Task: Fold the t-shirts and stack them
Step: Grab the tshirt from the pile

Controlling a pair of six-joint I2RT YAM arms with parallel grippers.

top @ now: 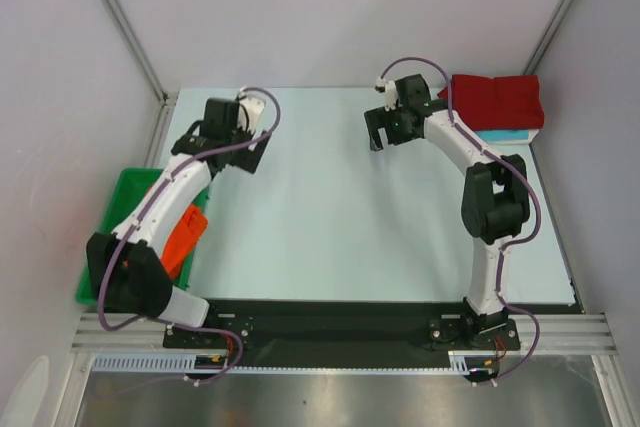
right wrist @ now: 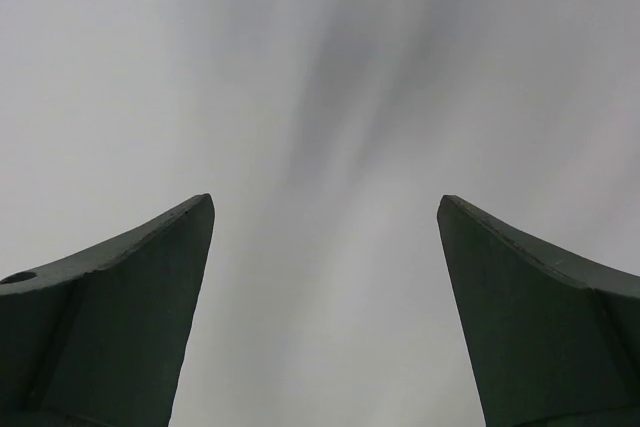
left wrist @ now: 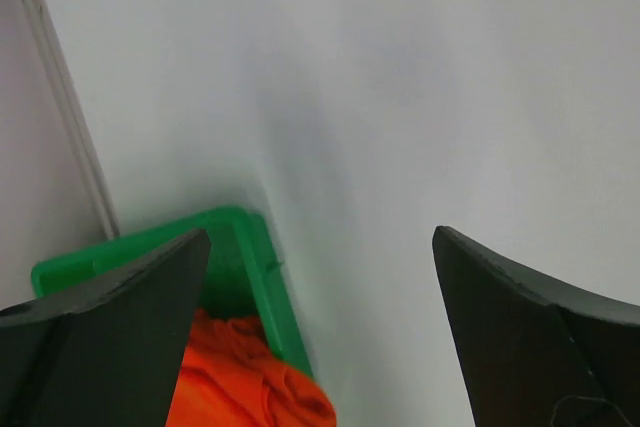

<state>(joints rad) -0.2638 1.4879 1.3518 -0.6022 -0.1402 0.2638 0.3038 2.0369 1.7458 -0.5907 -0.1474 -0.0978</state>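
Orange shirt (top: pixel 186 237), one, sits in our tray (top: pixel 128 192); far right of it, one red shirt (top: pixel 497 100) tops one turquoise (top: pixel 503 134); left gripper (left wrist: pixel 320 237), right gripper (right wrist: pixel 325 202) splayed.

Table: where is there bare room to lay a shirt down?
The table is bare across its wide middle, between the left claw and the right claw. Crowded: the far right corner, where a red shirt lies on a turquoise shirt, and the left edge, where a green tray holds an orange shirt.

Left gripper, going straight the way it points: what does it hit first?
Probably bare table: nothing lies between the open jaws of the left gripper. The green tray holding an orange shirt sits off to the side, likely missed.
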